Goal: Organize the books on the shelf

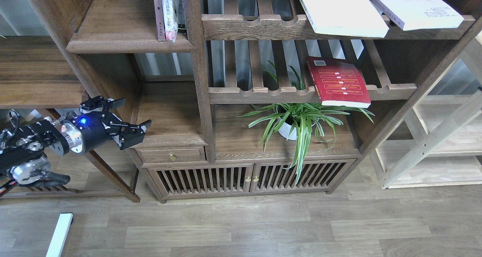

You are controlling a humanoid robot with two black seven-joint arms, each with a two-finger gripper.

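A red book (338, 82) with yellow text bands lies flat on the middle slatted rack, right of centre. Above it, on the top slatted rack, lie a white book (339, 10) and a pale lavender-white book (412, 5), both flat and cut off by the upper edge of the view. The shelf (124, 44), a solid dark-brown board with a rounded front lip, is at the upper left. My left gripper (132, 113) hangs open and empty at the lower left, in front of the low cabinet's left corner, far from all three books. My right gripper is out of view.
Thin books (165, 12) stand at the shelf's right end against the post. A potted spider plant (297, 121) sits on the cabinet top (241, 144) under the red book. A pale wood rack (433, 148) stands at the right. A dark side table (34, 72) is at the left.
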